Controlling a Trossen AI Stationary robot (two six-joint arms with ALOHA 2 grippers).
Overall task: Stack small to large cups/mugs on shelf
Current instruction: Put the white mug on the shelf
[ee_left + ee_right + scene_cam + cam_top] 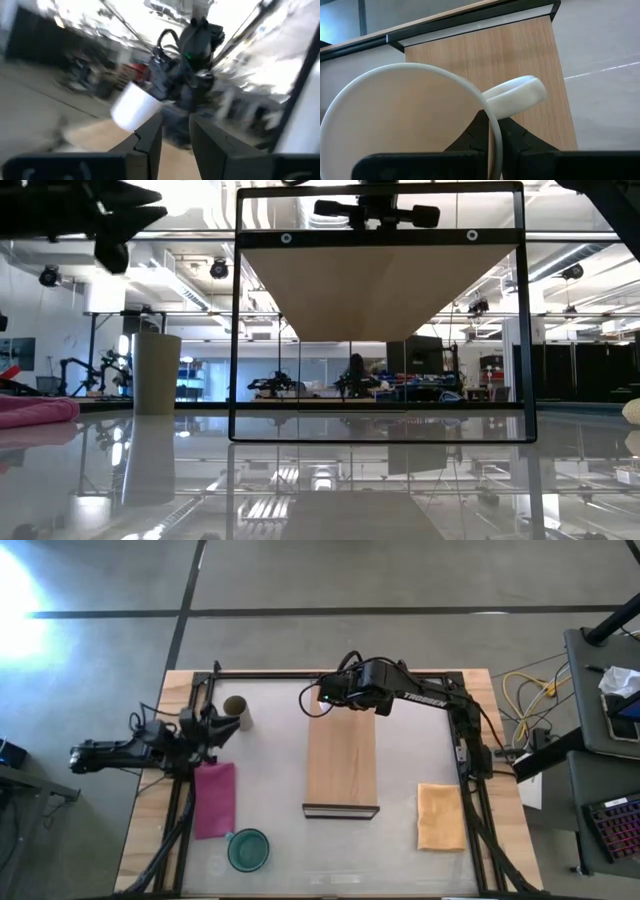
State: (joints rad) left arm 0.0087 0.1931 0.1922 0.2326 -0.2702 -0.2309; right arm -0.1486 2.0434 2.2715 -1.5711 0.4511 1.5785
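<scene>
My right gripper [491, 125] is shut on the small white mug [405, 125] and holds it on the far end of the light-wood shelf [342, 760], which stands raised in the middle of the table. My left gripper [176, 145] hovers open at the table's left side, near the olive-brown cup [236, 710], and touches nothing. That cup stands upright on its base at the far left. The teal-green mug [248, 850] stands on its base near the table's near edge. In the left wrist view the white mug [135, 105] shows in the right gripper. My right gripper pinches the white mug's wall at the rim [492, 117], right beside the handle [517, 94], with one finger inside the mug and one outside. The mug rests on the shelf, its opening turned toward the wrist camera.
A pink cloth [215, 798] lies on the left between the olive cup and the teal mug. An orange-yellow cloth [441, 817] lies on the right. The shelf's dark edge [341, 810] faces the near side. Bare table lies between shelf and cloths.
</scene>
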